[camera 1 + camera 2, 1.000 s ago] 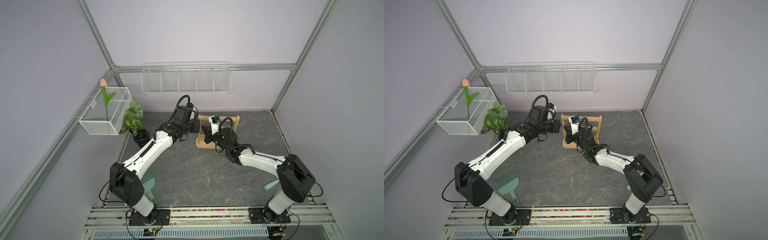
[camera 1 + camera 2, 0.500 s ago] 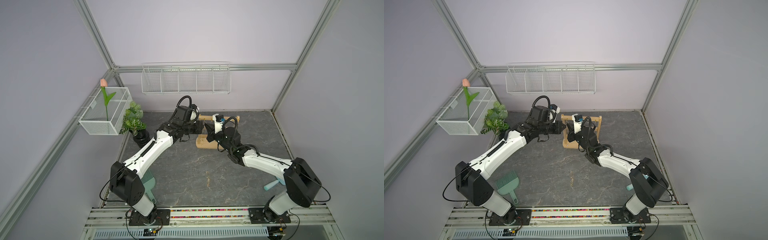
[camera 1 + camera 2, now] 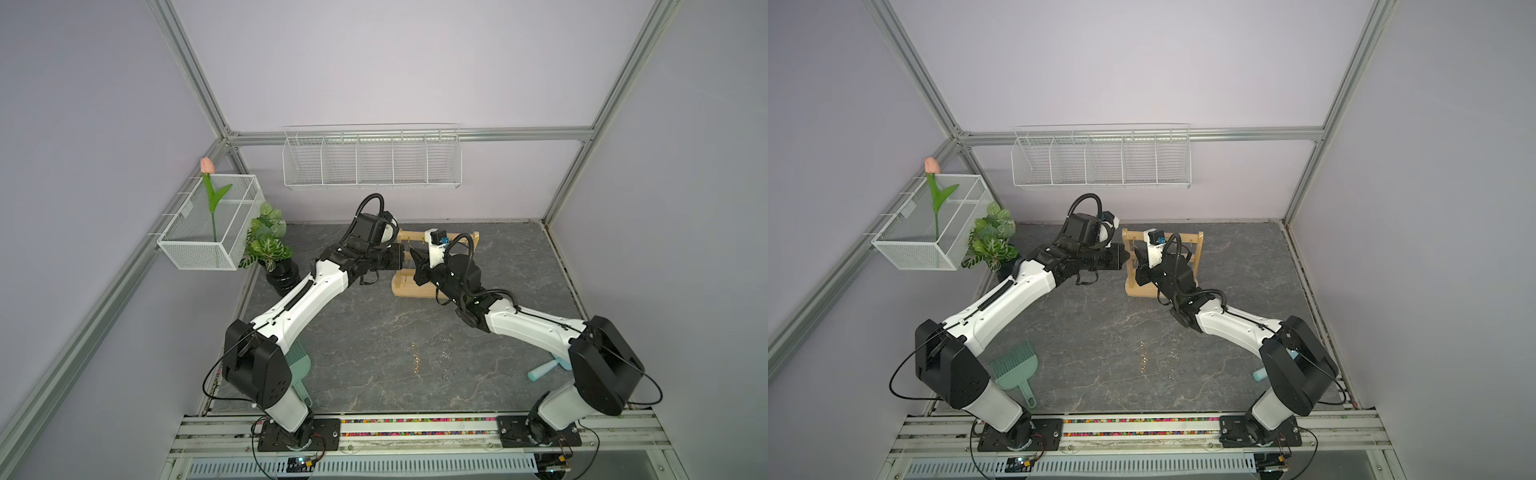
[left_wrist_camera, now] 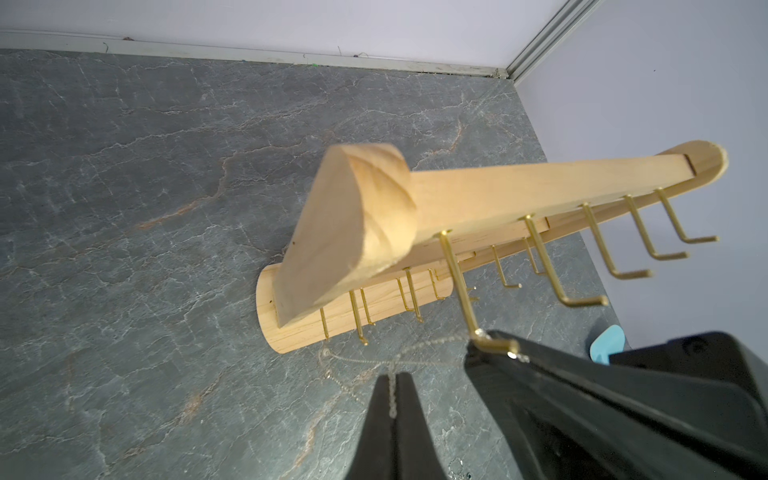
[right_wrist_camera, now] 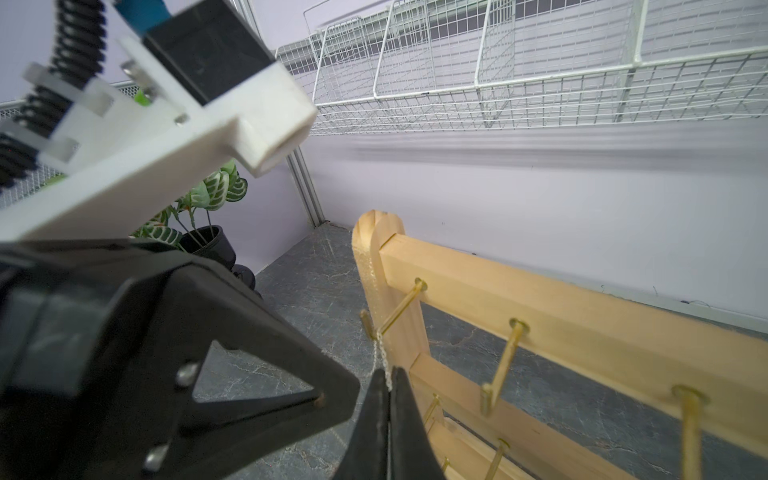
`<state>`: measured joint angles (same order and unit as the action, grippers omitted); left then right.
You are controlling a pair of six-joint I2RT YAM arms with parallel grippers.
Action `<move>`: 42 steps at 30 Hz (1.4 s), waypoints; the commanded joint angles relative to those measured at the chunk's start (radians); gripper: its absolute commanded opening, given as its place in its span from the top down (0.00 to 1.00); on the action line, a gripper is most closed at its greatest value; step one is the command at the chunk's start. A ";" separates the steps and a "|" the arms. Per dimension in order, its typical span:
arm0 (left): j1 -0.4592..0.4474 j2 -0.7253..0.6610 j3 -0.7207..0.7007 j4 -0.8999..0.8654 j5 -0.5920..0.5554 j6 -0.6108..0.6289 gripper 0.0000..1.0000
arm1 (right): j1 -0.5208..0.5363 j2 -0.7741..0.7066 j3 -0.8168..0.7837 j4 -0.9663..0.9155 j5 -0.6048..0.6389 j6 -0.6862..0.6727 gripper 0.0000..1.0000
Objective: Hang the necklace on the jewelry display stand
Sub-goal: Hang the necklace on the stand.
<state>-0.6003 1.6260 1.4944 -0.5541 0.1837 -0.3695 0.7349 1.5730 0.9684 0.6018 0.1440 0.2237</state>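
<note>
Both arms were crowded around the jewelry display stand [image 3: 409, 291], at its end nearest the left arm. It stood toward the back of the grey table [image 3: 365, 357]. The left gripper [image 4: 392, 378] had its jaws pinched tight on the thin necklace [image 4: 361, 360]. The right gripper [image 5: 388, 384] was clamped on the chain too, just under the top rail's end hook [image 5: 399, 309], with the chain running over that hook's bend.
</note>
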 commanded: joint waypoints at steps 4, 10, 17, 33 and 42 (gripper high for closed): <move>0.008 0.029 0.025 0.000 -0.044 0.018 1.00 | -0.008 0.032 -0.015 0.033 0.019 0.004 0.93; 0.017 0.049 0.024 0.021 -0.041 0.012 1.00 | -0.017 0.041 -0.015 0.036 0.023 0.008 0.93; 0.017 0.069 0.030 0.036 -0.044 0.009 1.00 | -0.030 0.060 -0.016 0.054 0.015 0.022 0.93; 0.017 0.095 0.031 0.069 -0.052 -0.007 1.00 | -0.041 0.093 -0.010 0.081 -0.002 0.031 0.93; 0.017 0.085 0.025 0.066 -0.062 -0.013 0.90 | -0.042 0.094 -0.018 0.081 -0.001 0.041 0.90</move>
<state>-0.5865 1.7058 1.4948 -0.4881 0.1448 -0.3710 0.7010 1.6539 0.9684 0.6563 0.1413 0.2543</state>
